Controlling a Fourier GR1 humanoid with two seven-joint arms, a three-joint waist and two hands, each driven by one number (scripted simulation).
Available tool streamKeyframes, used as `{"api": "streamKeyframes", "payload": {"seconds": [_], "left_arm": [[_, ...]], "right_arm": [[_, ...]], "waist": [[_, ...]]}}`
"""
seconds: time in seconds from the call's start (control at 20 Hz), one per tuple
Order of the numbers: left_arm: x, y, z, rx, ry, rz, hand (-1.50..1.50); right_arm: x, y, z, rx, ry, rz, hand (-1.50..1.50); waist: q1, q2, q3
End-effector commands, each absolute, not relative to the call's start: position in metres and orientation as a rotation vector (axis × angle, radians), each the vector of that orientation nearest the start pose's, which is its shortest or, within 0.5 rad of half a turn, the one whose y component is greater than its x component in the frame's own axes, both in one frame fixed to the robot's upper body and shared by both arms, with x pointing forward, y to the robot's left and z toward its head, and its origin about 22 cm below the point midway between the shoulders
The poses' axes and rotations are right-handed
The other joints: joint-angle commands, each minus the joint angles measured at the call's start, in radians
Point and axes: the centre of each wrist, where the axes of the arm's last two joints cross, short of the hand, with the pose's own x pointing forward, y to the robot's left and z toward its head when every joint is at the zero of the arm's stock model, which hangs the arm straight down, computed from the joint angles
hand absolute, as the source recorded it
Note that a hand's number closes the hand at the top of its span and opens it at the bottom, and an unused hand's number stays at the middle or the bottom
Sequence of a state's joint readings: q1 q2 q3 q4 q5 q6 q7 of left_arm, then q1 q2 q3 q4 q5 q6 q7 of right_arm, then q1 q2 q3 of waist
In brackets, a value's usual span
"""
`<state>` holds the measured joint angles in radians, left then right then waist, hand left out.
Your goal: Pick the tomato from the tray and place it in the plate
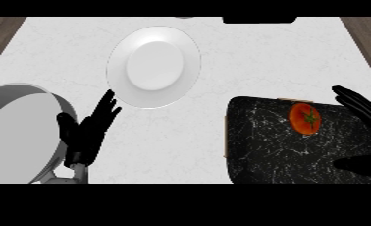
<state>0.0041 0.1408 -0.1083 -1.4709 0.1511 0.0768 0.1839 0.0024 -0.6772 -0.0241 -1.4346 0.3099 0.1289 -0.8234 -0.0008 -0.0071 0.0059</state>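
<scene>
White marble counter (275,58), white plate (153,67), dark marbled tray (275,146), grey bowl (25,136) at left.

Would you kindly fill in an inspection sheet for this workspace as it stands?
Surface: white marbled counter.
Job's things: tomato lies on the dark marbled tray; white plate bare, left of the tray.
Clutter: grey bowl at the left edge.
Hands: left hand open, resting beside the bowl; right hand open, at the tomato's right, apart from it.
Cables: nothing seen.
Surroundings: dark object at the far edge.
</scene>
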Motion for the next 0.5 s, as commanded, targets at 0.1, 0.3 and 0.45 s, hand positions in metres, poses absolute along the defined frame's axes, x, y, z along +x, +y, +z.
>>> {"api": "streamKeyframes", "payload": {"seconds": [0.1, 0.3, 0.45], "left_arm": [[0.244, 0.236, -0.029, 0.013, -1.194, -0.014, 0.00], [0.217, 0.217, -0.044, 0.006, -1.202, -0.011, 0.00], [0.248, 0.244, -0.033, 0.002, -1.182, -0.007, 0.00]], "right_arm": [[0.245, -0.373, 0.045, -0.480, -1.921, 1.144, -1.50], [0.249, -0.394, 0.040, -0.509, -1.899, 1.132, -1.50], [0.256, -0.377, 0.044, -0.501, -1.897, 1.155, -1.50]], "waist": [[0.001, 0.008, -0.006], [0.005, 0.007, -0.006], [0.000, 0.008, -0.006]]}}
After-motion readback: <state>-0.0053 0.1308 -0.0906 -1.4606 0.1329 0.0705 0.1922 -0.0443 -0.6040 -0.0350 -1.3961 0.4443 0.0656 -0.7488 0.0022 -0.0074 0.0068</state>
